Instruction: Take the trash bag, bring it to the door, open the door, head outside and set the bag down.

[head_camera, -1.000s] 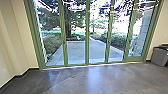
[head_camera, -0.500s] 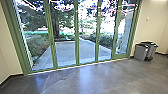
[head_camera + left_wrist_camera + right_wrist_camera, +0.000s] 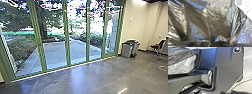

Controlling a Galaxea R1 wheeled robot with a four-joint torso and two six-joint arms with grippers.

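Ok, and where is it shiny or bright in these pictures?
Head view: bluish glare on the floor, dazzling brightness beyond the glass; left wrist view: blue shine on the trash bag; right wrist view: bluish sheen on the robot's dark plate.

High head view faces down toward glass doors [image 3: 88, 37]; close wrist views share the bag [image 3: 218, 25].

Shiny gry flr [image 3: 100, 75] w/ bins [image 3: 127, 50] & chair [image 3: 156, 46].

An office-building room, it seems: polished floor [image 3: 100, 77], green-framed glass panels [image 3: 67, 37], grey bins [image 3: 127, 50], and what looks like a desk chair [image 3: 156, 46].
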